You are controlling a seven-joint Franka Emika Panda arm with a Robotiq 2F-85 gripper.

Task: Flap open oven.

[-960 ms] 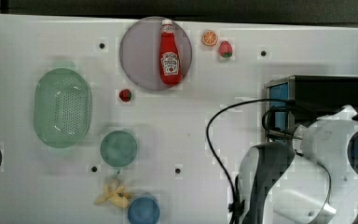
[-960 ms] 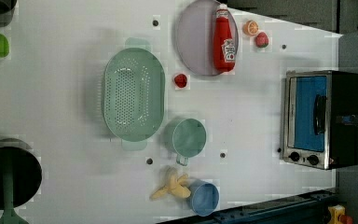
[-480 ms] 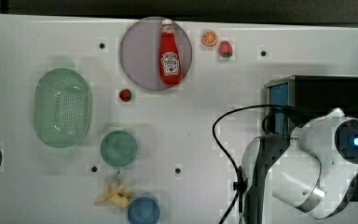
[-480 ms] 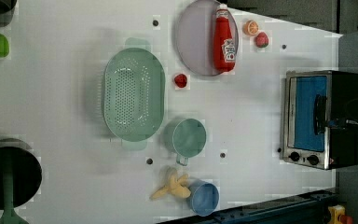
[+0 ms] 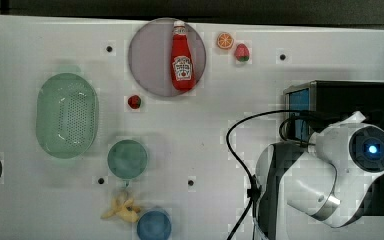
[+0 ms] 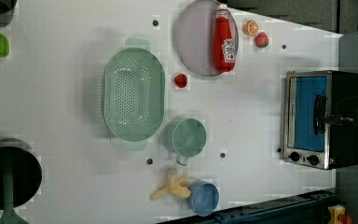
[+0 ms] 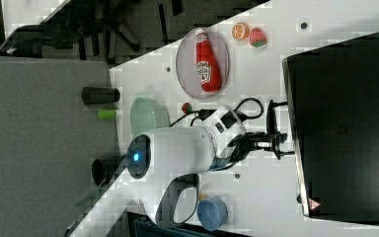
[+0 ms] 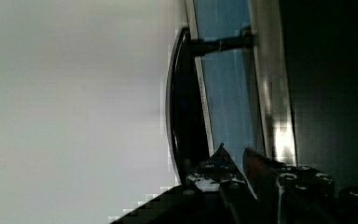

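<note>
Your table (image 5: pixel 190 150) carries everything in the scene. The oven (image 6: pixel 320 119) sits at the left view's right edge, its blue door (image 6: pixel 310 112) shut against the silver frame and its two knobs (image 6: pixel 304 158) below. Your arm (image 5: pixel 330 175) hangs over the oven in the top view. The gripper (image 7: pixel 276 140) sits at the dark handle (image 8: pixel 184 102) in the right view; whether its fingers are apart or closed on the bar cannot be told. Well apart from the oven lie a green colander (image 6: pixel 133 95), a plate (image 5: pixel 152 60) holding a ketchup bottle (image 5: pixel 182 57), and a green cup (image 6: pixel 189 137).
</note>
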